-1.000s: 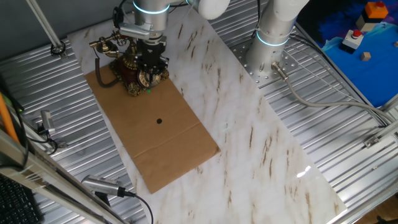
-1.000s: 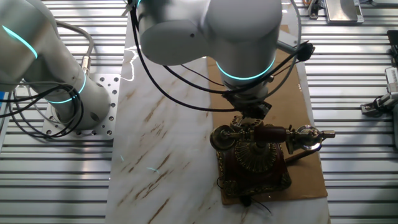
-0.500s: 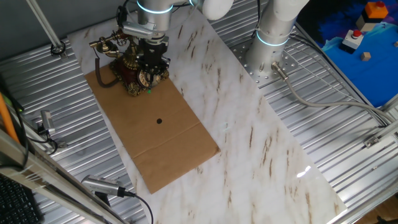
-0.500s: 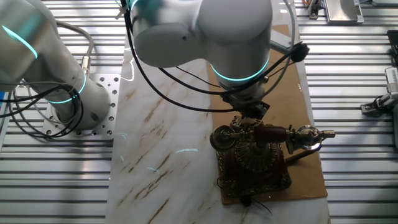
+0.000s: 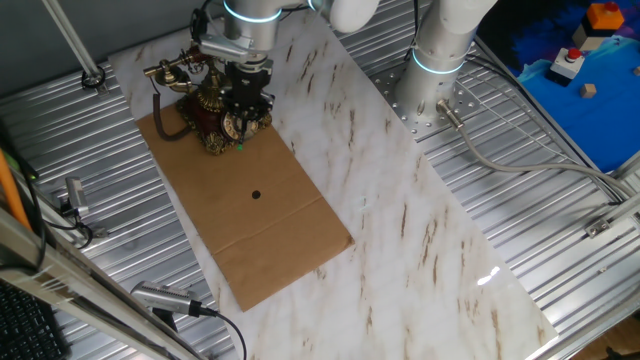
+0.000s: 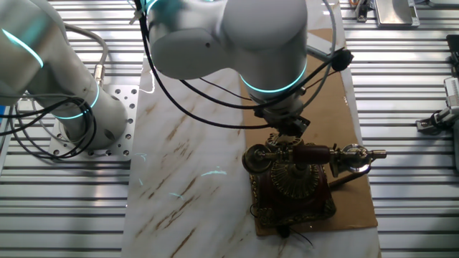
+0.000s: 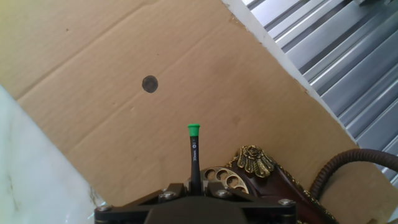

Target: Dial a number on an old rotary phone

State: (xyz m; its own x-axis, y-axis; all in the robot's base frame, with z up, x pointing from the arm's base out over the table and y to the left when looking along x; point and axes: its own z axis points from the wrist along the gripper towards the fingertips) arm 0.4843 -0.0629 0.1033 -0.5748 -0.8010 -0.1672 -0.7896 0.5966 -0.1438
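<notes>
Rotary phone sits at the far corner of the cardboard sheet on the bench, with the tool right over its dial, clamped on a thin black green-tipped stick. Risk as I see it: the stick tip is off the dial over bare cardboard, so it could miss a finger hole or shove the light phone. Handset and cord crowd one side; open cardboard on the other.

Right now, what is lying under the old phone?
The phone stands on a brown cardboard sheet, which lies on the marble table. The cardboard has a small dark spot. What is directly beneath the phone's base is covered and cannot be seen.
</notes>
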